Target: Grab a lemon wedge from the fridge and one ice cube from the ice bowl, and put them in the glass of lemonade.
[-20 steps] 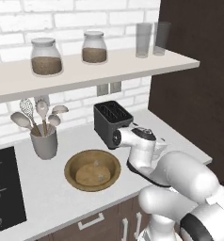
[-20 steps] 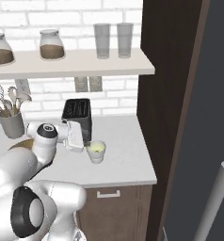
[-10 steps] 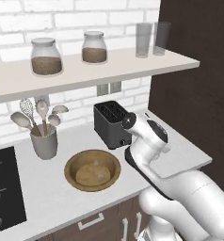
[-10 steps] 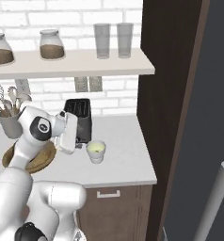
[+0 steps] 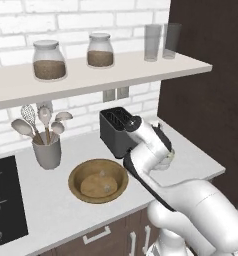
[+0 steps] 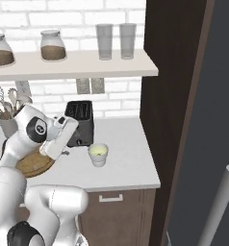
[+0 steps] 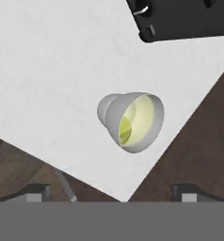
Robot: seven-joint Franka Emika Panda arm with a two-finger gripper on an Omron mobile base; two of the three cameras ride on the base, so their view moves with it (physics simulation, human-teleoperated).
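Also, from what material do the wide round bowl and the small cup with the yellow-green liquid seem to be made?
The ice bowl looks like wood with a matte finish: brown, with a lighter inside. The glass of lemonade looks like whitish, opaque ceramic or frosted glass, smooth and plain; the look does not settle which.

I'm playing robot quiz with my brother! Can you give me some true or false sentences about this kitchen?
1. The glass of lemonade stands on the counter. True.
2. The end effector is squeezing the glass. False: it is open and holds nothing.
3. The toaster is red. False: it is black.
4. Two tall clear glasses stand on the shelf. True.
5. The ice bowl sits on the shelf. False: it rests on the counter.
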